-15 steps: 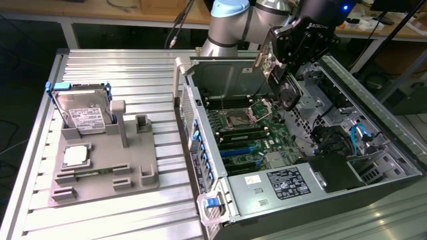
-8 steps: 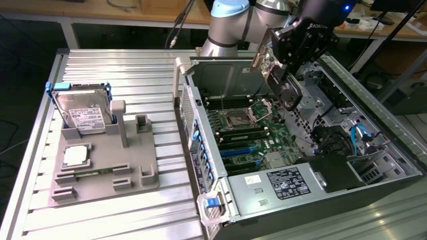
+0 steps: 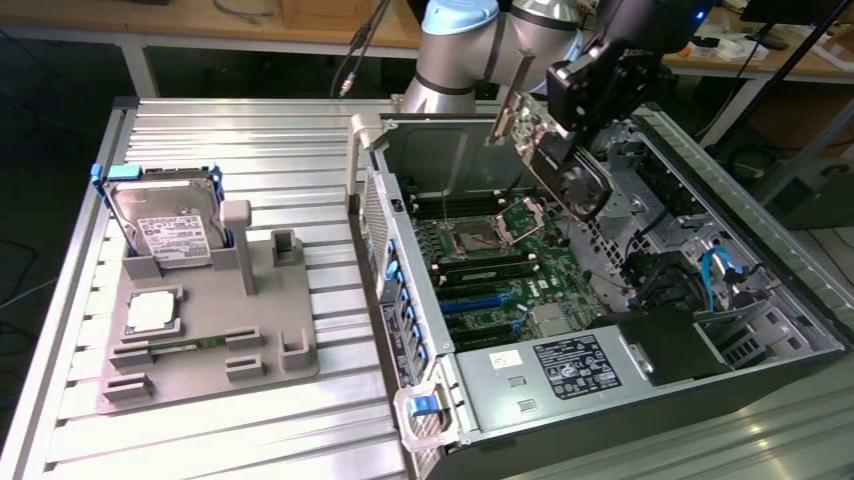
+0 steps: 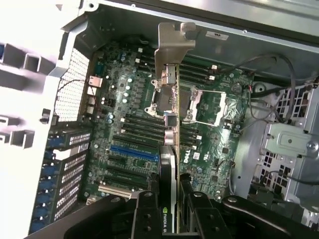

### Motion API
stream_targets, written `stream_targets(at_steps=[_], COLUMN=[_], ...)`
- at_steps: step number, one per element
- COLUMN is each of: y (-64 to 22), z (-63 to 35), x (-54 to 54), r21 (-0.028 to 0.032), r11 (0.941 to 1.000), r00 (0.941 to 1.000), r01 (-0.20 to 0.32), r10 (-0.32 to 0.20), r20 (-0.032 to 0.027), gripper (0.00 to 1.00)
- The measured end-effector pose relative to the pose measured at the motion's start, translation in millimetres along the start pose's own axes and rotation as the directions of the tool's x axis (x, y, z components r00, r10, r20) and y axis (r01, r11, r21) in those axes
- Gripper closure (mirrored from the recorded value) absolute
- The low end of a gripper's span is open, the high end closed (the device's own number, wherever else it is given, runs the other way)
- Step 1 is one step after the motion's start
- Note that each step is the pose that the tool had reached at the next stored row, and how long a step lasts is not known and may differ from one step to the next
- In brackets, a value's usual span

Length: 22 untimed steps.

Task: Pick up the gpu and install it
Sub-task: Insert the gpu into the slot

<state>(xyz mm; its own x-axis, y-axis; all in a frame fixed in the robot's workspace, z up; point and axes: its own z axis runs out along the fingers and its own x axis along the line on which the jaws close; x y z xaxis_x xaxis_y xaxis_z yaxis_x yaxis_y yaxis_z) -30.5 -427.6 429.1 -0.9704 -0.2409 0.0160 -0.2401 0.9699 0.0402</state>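
The gpu point(image 3: 571, 180) hangs tilted above the open computer case point(image 3: 400, 300), over the motherboard point(image 3: 497, 262). My gripper point(image 3: 571, 135) is shut on the card's upper edge. In the wrist view the gpu point(image 4: 170, 89) is seen edge-on, with its silvery end bracket point(image 4: 174, 37) at the far end. My gripper point(image 4: 171, 219) clamps it between black fingers point(image 4: 145, 214). Below the card lie the cpu socket point(image 4: 207, 107), the dark memory slots and the blue expansion slots point(image 4: 133, 151). The card is clear of the board and sits in no slot.
A grey fixture plate point(image 3: 274, 340) lies on the metal table at the exterior view's left, carrying a hard drive point(image 3: 167, 228), a cpu point(image 3: 150, 312) and a memory stick point(image 3: 183, 347). In the case, a power supply point(image 3: 574, 365) and drive cage with blue cables point(image 3: 721, 270) flank the board.
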Motion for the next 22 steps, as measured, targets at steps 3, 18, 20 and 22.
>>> stream_targets(at_steps=[3, 18, 20, 22], y=[0.0, -0.1, -0.1, -0.1], z=[0.1, 1.6, 1.8, 2.2], x=[0.0, 0.0, 0.0, 0.0], r21=[0.0008, 0.0031, 0.0031, 0.0029], r11=[0.9985, 0.9340, 0.9175, 0.8972], r00=[0.9985, 0.9339, 0.9174, 0.8971], r01=[0.055, 0.357, 0.398, 0.442], r10=[-0.055, -0.357, -0.398, -0.441], r20=[-0.0023, -0.0154, -0.0174, -0.0195], gripper=[0.73, 0.73, 0.73, 0.73])
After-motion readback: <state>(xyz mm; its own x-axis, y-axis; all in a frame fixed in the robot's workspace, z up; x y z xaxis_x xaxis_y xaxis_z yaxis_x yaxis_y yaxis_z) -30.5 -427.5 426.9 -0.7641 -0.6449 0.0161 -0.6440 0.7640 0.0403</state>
